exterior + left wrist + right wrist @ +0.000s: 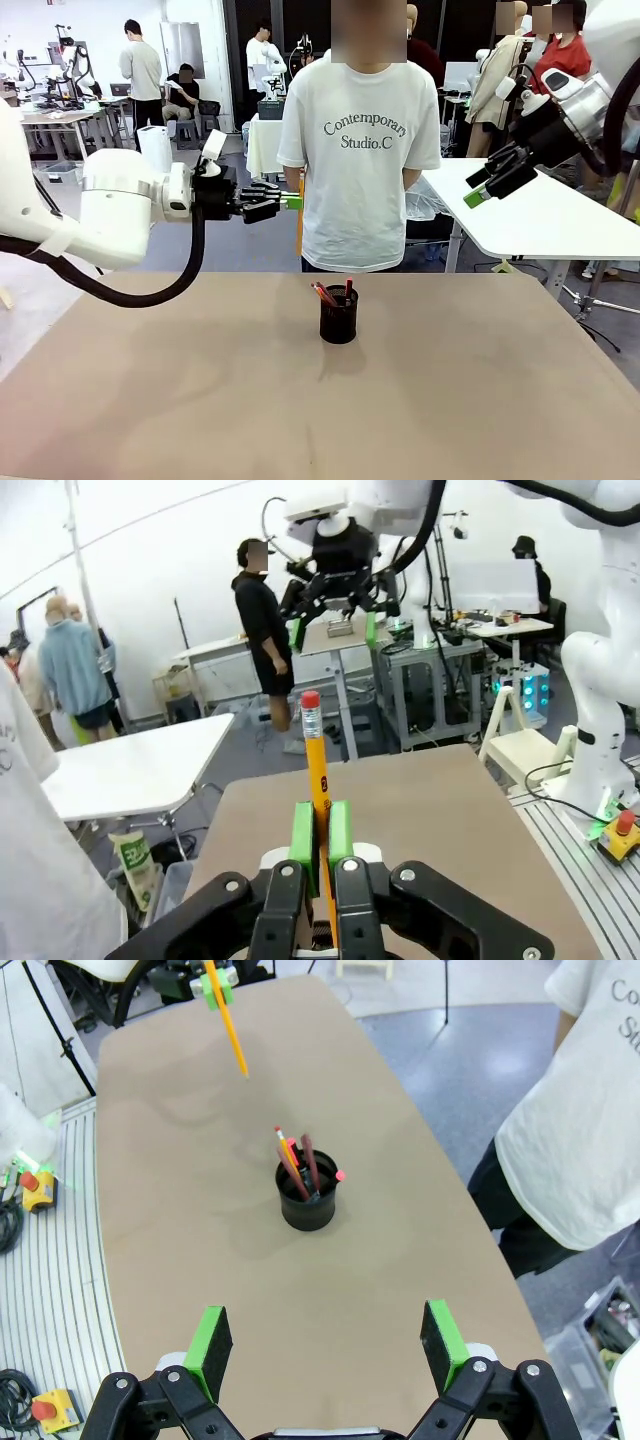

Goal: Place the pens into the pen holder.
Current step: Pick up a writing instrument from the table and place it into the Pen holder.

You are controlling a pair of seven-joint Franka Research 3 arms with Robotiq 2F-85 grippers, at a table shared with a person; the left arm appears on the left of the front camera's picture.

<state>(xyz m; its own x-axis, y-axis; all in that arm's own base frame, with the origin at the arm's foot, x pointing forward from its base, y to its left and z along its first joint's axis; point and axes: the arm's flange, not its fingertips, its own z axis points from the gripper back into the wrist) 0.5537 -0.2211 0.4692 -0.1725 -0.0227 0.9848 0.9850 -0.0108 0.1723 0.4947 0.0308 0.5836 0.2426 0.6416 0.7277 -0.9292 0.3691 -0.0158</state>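
Front view: the left gripper is reaching sideways above the table, clenching a yellow pencil; the right gripper is hovering raised, jaws spread.

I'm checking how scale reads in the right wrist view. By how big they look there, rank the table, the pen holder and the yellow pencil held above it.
1. table, by far the largest.
2. pen holder.
3. yellow pencil: longer than the holder is wide, but much thinner. It hangs above the table, so the order of the last two is unsure.
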